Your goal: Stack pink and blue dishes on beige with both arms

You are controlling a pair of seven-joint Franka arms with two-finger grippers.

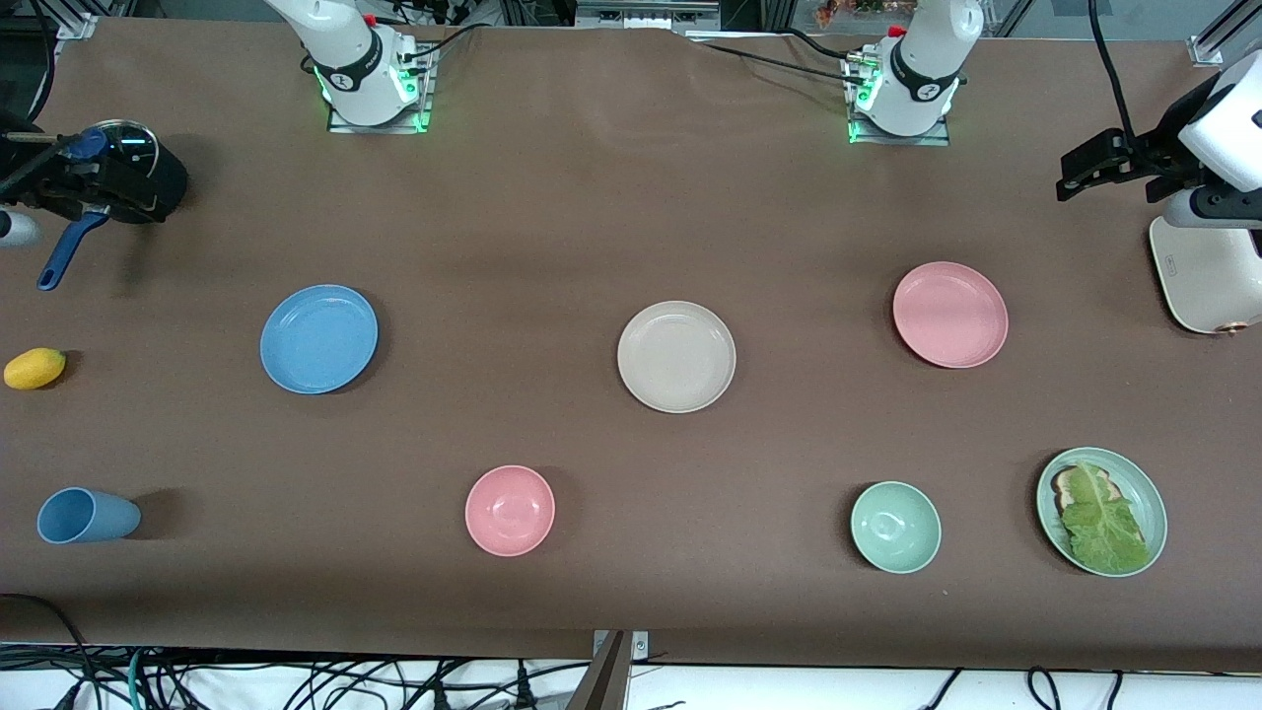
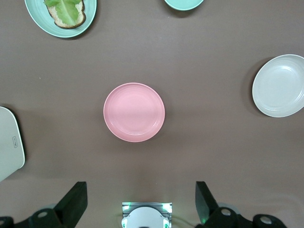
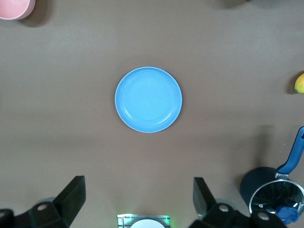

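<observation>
The beige plate (image 1: 676, 356) (image 2: 279, 85) lies mid-table. The blue plate (image 1: 318, 339) (image 3: 148, 99) lies toward the right arm's end, the pink plate (image 1: 949, 315) (image 2: 134, 112) toward the left arm's end. All three are apart and bare. My left gripper (image 1: 1075, 179) (image 2: 140, 190) hangs high by the toaster, open and holding nothing. My right gripper (image 1: 44, 182) (image 3: 139, 185) hangs high over the dark pot, open and holding nothing too. Each wrist view looks down on its own plate from well above.
A pink bowl (image 1: 510, 510), a green bowl (image 1: 895, 528) and a green plate (image 1: 1136, 475) with bread and lettuce sit nearer the camera. A blue cup (image 1: 87, 516), a lemon (image 1: 35, 368) and a lidded pot (image 1: 138, 173) are at the right arm's end. The toaster (image 1: 1208, 286) is at the left arm's end.
</observation>
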